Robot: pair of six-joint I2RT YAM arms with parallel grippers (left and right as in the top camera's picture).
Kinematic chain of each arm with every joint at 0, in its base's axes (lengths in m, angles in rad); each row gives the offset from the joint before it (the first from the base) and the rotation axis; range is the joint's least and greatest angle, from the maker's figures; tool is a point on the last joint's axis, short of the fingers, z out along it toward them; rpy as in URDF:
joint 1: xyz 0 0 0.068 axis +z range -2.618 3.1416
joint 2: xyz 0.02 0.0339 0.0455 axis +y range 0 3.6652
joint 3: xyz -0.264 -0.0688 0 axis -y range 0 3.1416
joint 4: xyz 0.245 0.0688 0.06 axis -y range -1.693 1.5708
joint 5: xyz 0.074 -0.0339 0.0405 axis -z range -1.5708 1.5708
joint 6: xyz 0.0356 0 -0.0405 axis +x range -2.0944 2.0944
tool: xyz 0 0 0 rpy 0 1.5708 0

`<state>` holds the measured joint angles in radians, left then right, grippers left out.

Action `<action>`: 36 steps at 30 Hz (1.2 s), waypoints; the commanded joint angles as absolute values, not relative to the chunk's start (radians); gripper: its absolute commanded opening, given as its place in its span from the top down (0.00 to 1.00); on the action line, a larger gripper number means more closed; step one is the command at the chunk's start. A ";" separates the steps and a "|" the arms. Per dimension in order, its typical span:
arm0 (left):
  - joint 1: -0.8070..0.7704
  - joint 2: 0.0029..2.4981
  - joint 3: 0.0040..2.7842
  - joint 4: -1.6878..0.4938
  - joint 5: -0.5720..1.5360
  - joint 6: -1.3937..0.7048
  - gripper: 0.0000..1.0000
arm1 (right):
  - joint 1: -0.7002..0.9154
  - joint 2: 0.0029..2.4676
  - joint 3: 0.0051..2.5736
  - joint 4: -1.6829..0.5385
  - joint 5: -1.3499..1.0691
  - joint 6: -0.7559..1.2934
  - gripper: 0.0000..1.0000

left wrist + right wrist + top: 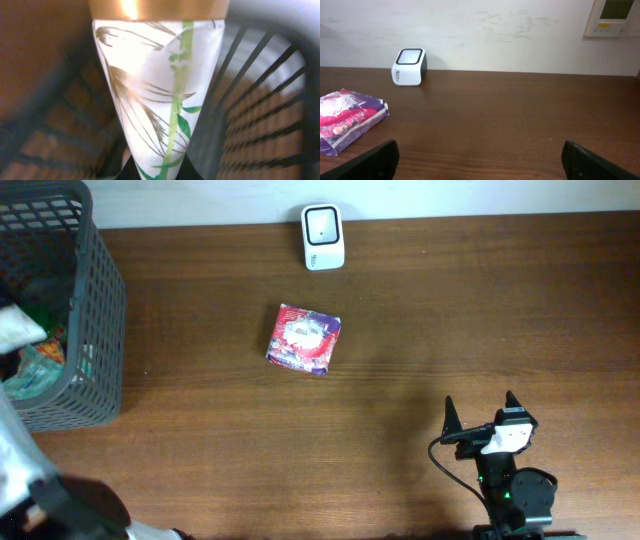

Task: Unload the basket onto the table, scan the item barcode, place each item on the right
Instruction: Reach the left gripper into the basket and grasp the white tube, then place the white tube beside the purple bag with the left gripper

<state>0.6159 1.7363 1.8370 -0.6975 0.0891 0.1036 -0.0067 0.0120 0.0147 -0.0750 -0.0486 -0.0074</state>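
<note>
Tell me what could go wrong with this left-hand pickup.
1. The left hand pinches only the narrow end of the white leaf-print packet; it may slip on lifting.
2. The basket wall stands close around it, so the packet could snag.
3. No barcode shows on the visible face; it may need turning at the scanner.

Packet (150,85): I'm seeing white wrap with a green leaf print.
Left gripper (159,172): I'm pinching the packet's narrow end.
Basket (260,100): dark mesh is surrounding it.
</note>
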 commanded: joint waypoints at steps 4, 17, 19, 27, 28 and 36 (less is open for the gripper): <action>0.593 1.475 1.886 -0.493 0.480 -0.413 0.95 | -0.001 0.006 0.006 -0.075 -0.041 -0.006 0.01; -0.015 1.711 1.884 -0.883 0.229 -0.238 0.95 | -0.001 0.006 0.006 -0.075 -0.041 -0.006 0.01; -0.053 1.769 1.884 -0.905 0.172 -0.204 0.95 | -0.001 0.006 0.006 -0.075 -0.041 -0.006 0.01; -0.142 2.097 1.884 -0.949 0.022 -0.055 0.94 | -0.001 0.006 0.006 -0.075 -0.041 -0.006 0.01; -0.148 2.149 1.884 -0.963 0.022 -0.059 0.94 | -0.001 0.006 0.006 -0.075 -0.041 -0.006 0.01; -0.225 2.218 1.879 -0.991 0.131 -0.101 0.83 | -0.001 0.006 0.006 -0.075 -0.041 -0.006 0.01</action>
<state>-0.1928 2.2219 1.8679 -0.9874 0.0975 -0.0864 -0.0067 0.0120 0.0147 -0.0746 -0.0486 -0.0082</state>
